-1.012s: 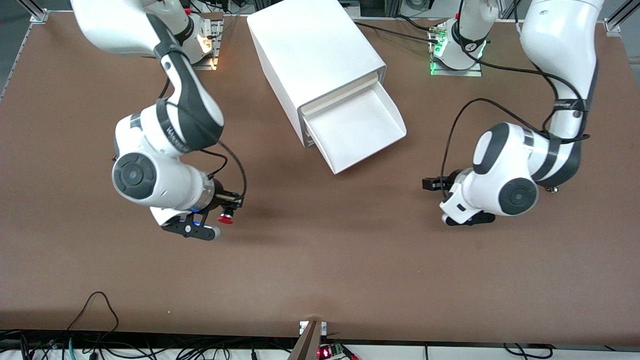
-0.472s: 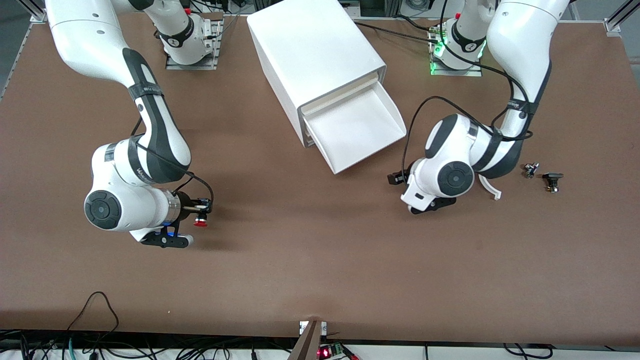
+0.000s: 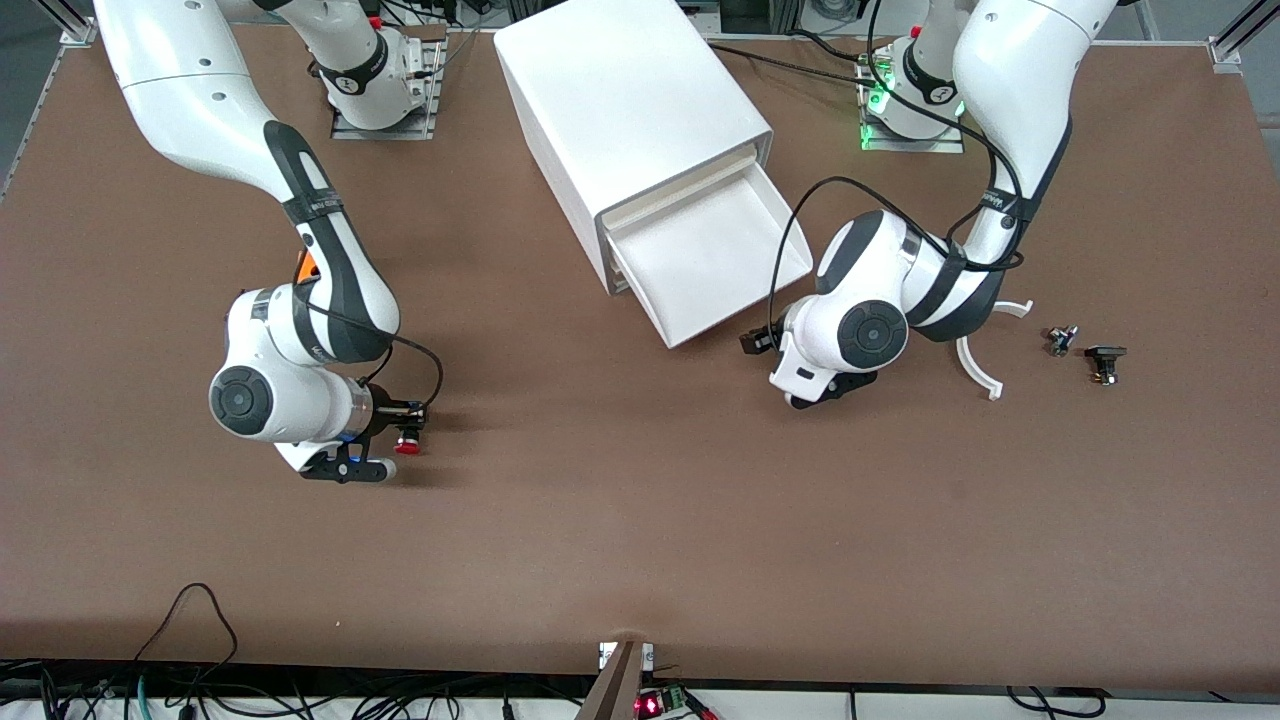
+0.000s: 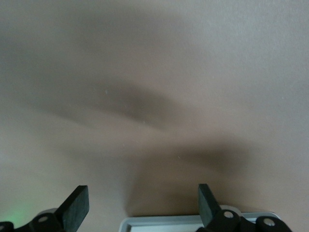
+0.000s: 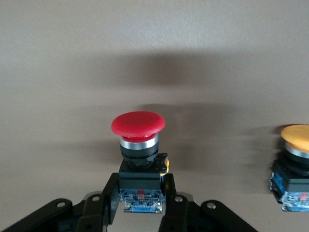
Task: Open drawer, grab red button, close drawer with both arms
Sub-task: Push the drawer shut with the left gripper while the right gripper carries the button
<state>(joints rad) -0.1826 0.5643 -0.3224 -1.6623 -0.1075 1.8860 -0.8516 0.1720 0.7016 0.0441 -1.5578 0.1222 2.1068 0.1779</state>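
Note:
The cabinet's [image 3: 630, 110] top drawer [image 3: 715, 290] stands pulled open and shows nothing inside. My left gripper [image 3: 756, 341] is open and empty, low beside the drawer's front corner. In the left wrist view its fingers [image 4: 77, 210] spread wide around the gripper's middle [image 4: 142, 200], with the drawer's white rim [image 4: 193, 222] just under them. My right gripper [image 3: 405, 428] is shut on the red-capped button [image 3: 407, 446] and holds it low over the table toward the right arm's end. In the right wrist view the gripper [image 5: 140, 193] clamps the black body under the red cap [image 5: 138, 123].
A yellow-capped button [image 5: 297, 140] shows on the table in the right wrist view. An orange object [image 3: 305, 266] peeks out from under the right arm. A white curved piece [image 3: 985, 375] and two small parts [image 3: 1060, 340] [image 3: 1105, 362] lie toward the left arm's end.
My left gripper has moved across the table to the drawer's front corner. My right gripper has carried the button away from the drawer toward the right arm's end.

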